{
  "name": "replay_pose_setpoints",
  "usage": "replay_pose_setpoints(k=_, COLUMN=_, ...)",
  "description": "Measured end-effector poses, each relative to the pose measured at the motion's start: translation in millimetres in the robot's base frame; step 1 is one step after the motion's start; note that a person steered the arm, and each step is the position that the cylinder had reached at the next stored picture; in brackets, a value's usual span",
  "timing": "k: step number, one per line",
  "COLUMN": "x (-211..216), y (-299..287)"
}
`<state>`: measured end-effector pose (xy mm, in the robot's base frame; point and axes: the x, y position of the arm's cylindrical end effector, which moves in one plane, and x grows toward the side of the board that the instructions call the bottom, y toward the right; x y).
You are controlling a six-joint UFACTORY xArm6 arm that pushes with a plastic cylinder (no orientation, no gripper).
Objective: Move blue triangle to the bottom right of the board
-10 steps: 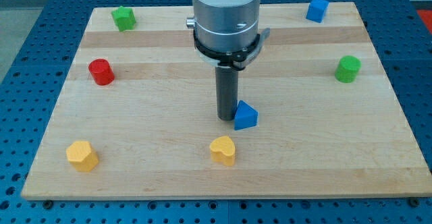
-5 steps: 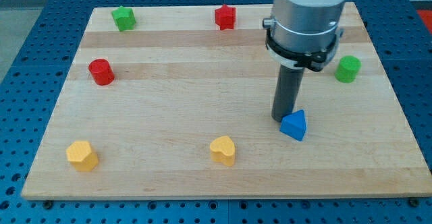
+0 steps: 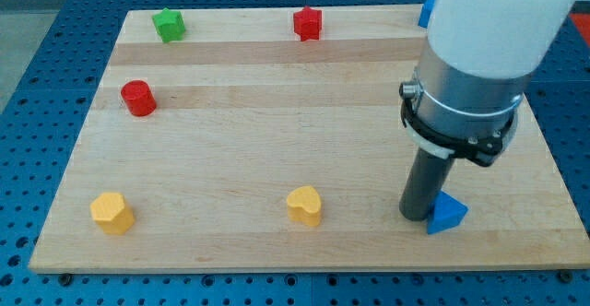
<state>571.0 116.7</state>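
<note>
The blue triangle [image 3: 447, 214] lies on the wooden board [image 3: 277, 140] near the view's bottom right. My tip [image 3: 414, 217] stands on the board right against the triangle's left side, touching it. The wide arm body above hides the board's right middle, including the spot where a green block stood.
A green block [image 3: 168, 24] and a red block [image 3: 307, 23] sit near the top edge. A blue block [image 3: 427, 13] peeks out behind the arm at the top right. A red cylinder [image 3: 138, 98] is at left. A yellow block [image 3: 112, 212] and a yellow heart [image 3: 304, 205] lie along the bottom.
My tip has pushed the blue triangle from the board's middle down and to the right, close to the bottom right corner. The arm now covers the green block at right.
</note>
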Motion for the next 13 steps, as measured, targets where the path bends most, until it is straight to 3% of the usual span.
replay_pose_setpoints(k=3, x=12.1, y=0.0)
replay_pose_setpoints(k=6, x=7.0, y=47.8)
replay_pose_setpoints(k=8, x=43.1, y=50.2)
replay_pose_setpoints(k=13, x=28.6, y=75.8)
